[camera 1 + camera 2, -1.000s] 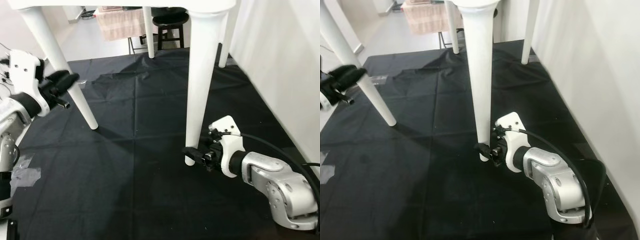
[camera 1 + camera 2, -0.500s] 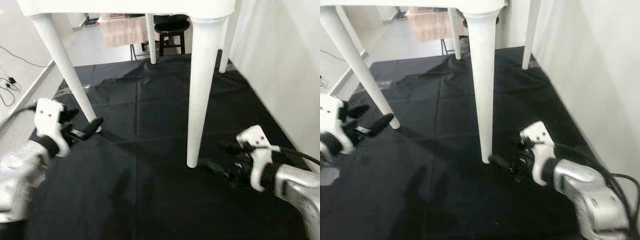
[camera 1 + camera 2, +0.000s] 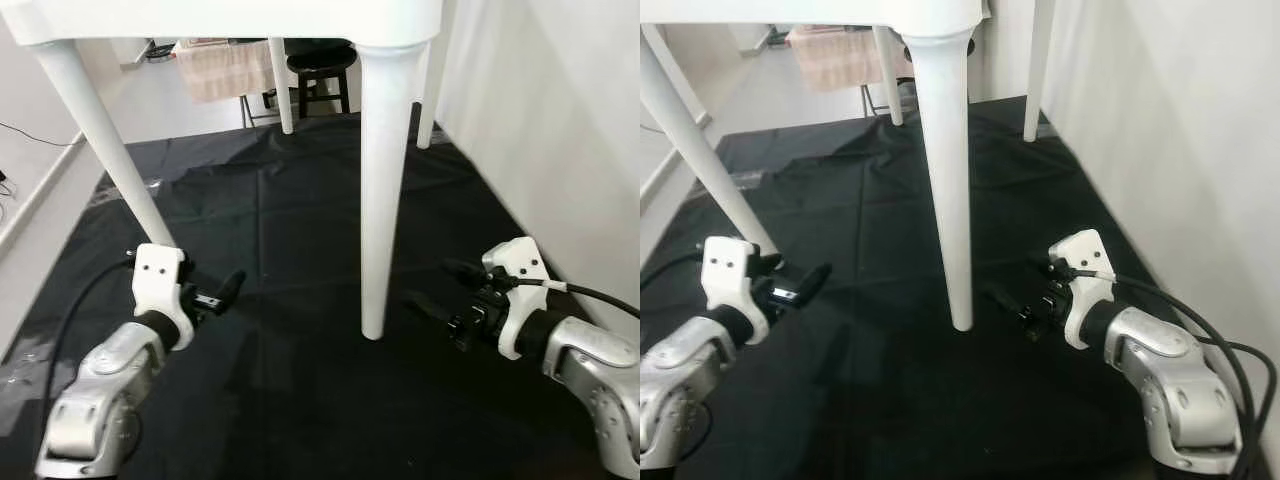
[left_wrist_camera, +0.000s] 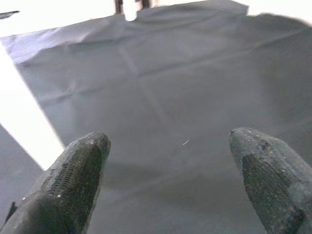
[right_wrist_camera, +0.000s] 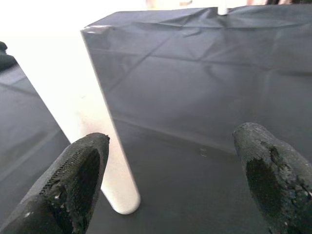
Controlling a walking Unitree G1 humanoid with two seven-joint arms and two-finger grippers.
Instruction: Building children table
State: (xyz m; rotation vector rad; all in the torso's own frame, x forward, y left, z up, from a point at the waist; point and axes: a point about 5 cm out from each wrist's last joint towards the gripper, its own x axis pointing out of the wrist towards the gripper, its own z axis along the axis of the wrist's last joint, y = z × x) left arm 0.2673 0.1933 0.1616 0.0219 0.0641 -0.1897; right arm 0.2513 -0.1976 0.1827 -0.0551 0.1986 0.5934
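**Both grippers empty beside the standing table**

The right gripper (image 3: 432, 305) hung low over the black sheet (image 3: 290, 210), its fingers (image 5: 80, 178) spread wide with nothing between them. It pointed at the foot of the near leg (image 3: 380, 190) but stood apart from it. The left gripper (image 3: 222, 293) was likewise wide open and empty, held well above the sheet near the foot of the left leg (image 3: 100, 140), not touching it.

The table (image 3: 230, 20) was white plastic, upright on the sheet beside a white wall (image 3: 560, 130). Its legs were round and tapered toward the floor. Four legs could be counted, two near and two far, all resting on the sheet. Two grippers were in sight. Beyond the table stood a dark stool (image 3: 320, 62) and a pinkish cloth (image 3: 222, 68) hanging on a rack.
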